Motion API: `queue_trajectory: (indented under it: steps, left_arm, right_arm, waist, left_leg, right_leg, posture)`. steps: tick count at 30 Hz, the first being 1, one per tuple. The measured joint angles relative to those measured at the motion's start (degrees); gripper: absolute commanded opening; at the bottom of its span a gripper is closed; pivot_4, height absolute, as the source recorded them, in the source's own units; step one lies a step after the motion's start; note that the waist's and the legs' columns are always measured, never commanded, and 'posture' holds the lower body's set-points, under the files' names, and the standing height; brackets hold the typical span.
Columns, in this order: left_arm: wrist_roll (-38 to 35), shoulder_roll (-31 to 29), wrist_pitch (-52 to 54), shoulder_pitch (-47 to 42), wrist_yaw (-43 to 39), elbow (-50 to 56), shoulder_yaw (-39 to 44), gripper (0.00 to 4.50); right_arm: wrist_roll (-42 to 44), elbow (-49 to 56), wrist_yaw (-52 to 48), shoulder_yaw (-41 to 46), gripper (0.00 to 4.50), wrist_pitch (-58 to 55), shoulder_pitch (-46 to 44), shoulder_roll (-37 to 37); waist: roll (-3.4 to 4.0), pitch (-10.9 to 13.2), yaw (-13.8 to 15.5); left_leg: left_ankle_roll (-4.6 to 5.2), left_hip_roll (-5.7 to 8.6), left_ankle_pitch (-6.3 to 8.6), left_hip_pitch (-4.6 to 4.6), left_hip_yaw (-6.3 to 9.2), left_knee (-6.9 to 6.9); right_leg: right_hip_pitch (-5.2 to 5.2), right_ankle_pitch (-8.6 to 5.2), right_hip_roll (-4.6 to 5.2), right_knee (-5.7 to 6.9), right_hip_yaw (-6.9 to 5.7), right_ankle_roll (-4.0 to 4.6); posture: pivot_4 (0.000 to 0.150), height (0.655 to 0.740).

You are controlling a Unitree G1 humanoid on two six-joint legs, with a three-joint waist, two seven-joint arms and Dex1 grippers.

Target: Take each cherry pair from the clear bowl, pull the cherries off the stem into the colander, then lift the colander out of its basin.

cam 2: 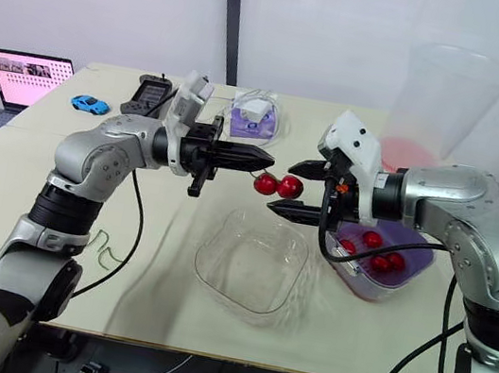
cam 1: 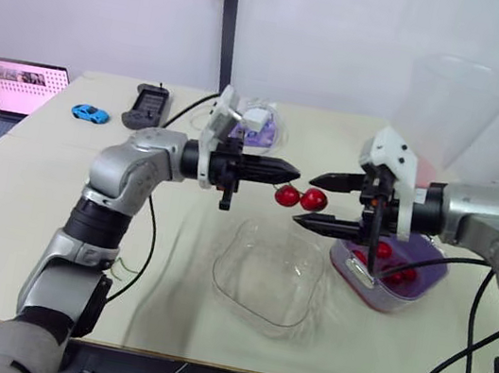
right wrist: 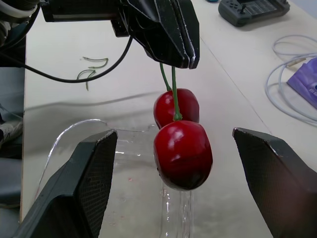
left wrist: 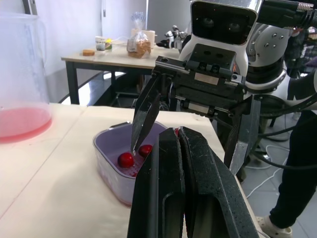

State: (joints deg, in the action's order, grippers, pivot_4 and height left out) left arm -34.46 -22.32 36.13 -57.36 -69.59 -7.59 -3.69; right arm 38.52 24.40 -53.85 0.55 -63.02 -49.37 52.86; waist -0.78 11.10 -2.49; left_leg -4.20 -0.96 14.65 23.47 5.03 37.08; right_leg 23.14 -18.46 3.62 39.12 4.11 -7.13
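I hold the cherry pair [cam 1: 300, 197] in the air over the clear bowl [cam 1: 242, 291] on the bench [cam 1: 16, 205], its thin stem [right wrist: 173, 94] pinched in my closed left gripper [cam 1: 295, 172]; the fruit looks light, smooth, probably slippery, so I'd clamp 1 cherry's round body gently; my right gripper [cam 1: 305, 199] stands wide around the 2 cherries, both forearms level, tips facing, colander [cam 1: 355, 271] just beside.

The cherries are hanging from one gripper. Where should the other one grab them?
Grab the nearer cherry around its round middle, not the thin stem, which the left gripper pinches shut. The open right gripper faces it with one finger on each side, so come straight in.
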Motion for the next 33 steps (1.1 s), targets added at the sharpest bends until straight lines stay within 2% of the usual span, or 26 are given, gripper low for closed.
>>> queue_trajectory:
  steps: [2, 6, 8, 19, 25, 33]
  left_arm:
    - [0.0, 0.0, 0.0, 0.0, 0.0, 0.0, 0.0, 0.0]
    - [0.0, 0.0, -0.1, 0.5, 0.0, 0.6, 0.0, 0.0]
    - [0.0, 0.0, -0.1, 0.9, 0.0, 0.9, 0.0, 0.0]
    - [-0.1, 0.5, 0.7, 1.0, -0.1, 1.4, -0.1, 0.0]
    - [0.0, 0.0, 0.6, 1.1, -0.2, 1.4, 0.1, 0.0]
    - [0.0, -0.3, 0.6, 1.1, 0.0, 1.4, 0.5, 0.0]
  right_arm:
    - [0.1, 0.0, 0.1, 0.0, 3.13, 0.0, 0.1, 0.0]
    - [0.6, -0.4, 0.6, 0.0, 1.21, 0.0, 0.1, -0.1]
    - [0.6, -0.8, 0.8, 0.0, 0.59, 0.0, 0.1, -0.1]
    - [0.6, -0.8, 0.2, 0.1, 0.59, 2.2, 2.4, 1.3]
    - [0.3, -2.9, -2.8, 2.1, 0.59, 3.4, 10.5, 7.9]
    - [-0.3, -7.4, -5.4, 8.4, 0.59, 6.5, 14.0, 13.3]
  waist:
    - [0.0, 0.0, 0.0]
    - [0.0, 0.0, 0.0]
    - [0.0, 0.0, 0.0]
    - [0.0, 0.0, 0.0]
    - [0.0, 0.0, 0.1]
    - [0.01, 0.0, 0.0]
  left_leg:
    - [0.0, 0.0, 0.0, 0.0, 0.0, 0.0]
    - [0.0, 0.0, 0.0, 0.0, 0.0, 0.0]
    - [0.0, 0.0, 0.0, 0.0, 0.0, 0.0]
    - [0.0, 0.0, 0.0, 0.0, 0.0, 0.0]
    - [0.01, 0.01, 0.0, 0.01, -0.02, 0.01]
    - [0.02, 0.0, 0.01, -0.01, -0.04, 0.02]
  right_leg:
    - [0.0, 0.0, 0.0, 0.0, 0.0, 0.0]
    - [0.0, 0.0, 0.0, 0.0, 0.0, 0.0]
    - [0.0, 0.0, 0.0, 0.0, 0.0, 0.0]
    - [0.0, 0.0, 0.0, 0.0, 0.0, 0.0]
    - [-0.02, 0.0, 0.01, -0.02, 0.0, 0.0]
    - [-0.03, 0.0, 0.0, -0.02, 0.02, 0.0]
  posture:
    - [0.15, 0.7332]
    - [0.15, 0.7332]
    - [0.15, 0.7332]
    - [0.15, 0.7332]
    - [0.15, 0.7332]
    - [0.15, 0.7332]
